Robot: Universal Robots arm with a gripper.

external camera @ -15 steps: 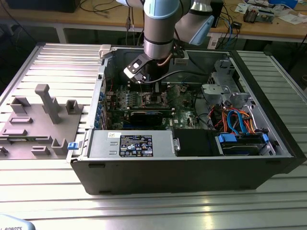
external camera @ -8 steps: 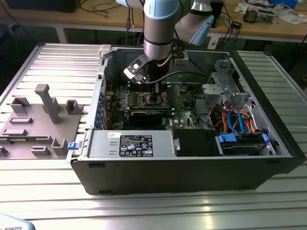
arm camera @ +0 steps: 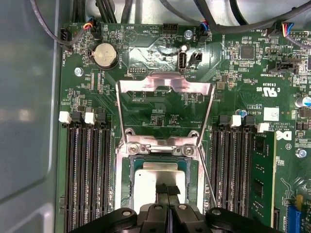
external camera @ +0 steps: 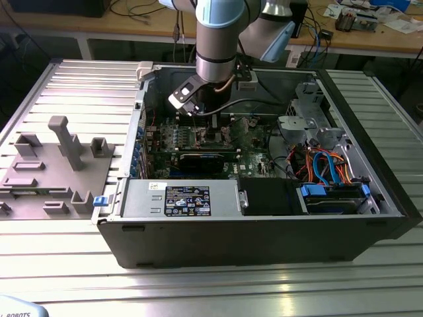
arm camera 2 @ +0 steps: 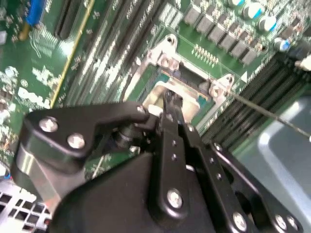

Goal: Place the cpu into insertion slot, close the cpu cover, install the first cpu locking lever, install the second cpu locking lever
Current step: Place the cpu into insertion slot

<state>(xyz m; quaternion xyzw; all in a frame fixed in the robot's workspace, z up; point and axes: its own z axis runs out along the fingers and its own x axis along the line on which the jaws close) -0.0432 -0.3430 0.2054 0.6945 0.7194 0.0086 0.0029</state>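
The arm (external camera: 216,39) reaches down from the far side into an open computer case (external camera: 264,241), which lies on a ribbed metal table (external camera: 198,284). A grey parts tray (external camera: 46,175) sits on the table at the exterior view's left, just beside the case.

In the first wrist view the gripper (arm camera: 167,188) hangs right over the slot (arm camera: 127,179) in the green board (arm camera: 160,41). Its two narrow fingers are pressed together with only a thin seam between them. Their tips are at the top face of the cpu (arm camera: 150,179); I cannot tell whether they touch it. The cpu lies flat inside the slot, square to the silvery rim, with its dull silver top facing up.

The cover (arm camera: 165,83) is swung open on its hinge, away from the slot and toward the coin battery (arm camera: 105,55). Bare board shows through its square cut-out.

A thin wire lever (arm camera: 207,177) runs along one side of the slot, between it and a bank of memory slots (arm camera: 233,167). A second bank (arm camera: 90,170) flanks the slot on the opposite side.

In the second wrist view the black gripper body fills the near part, and one finger (arm camera 2: 171,121) points down onto the cpu in the slot.
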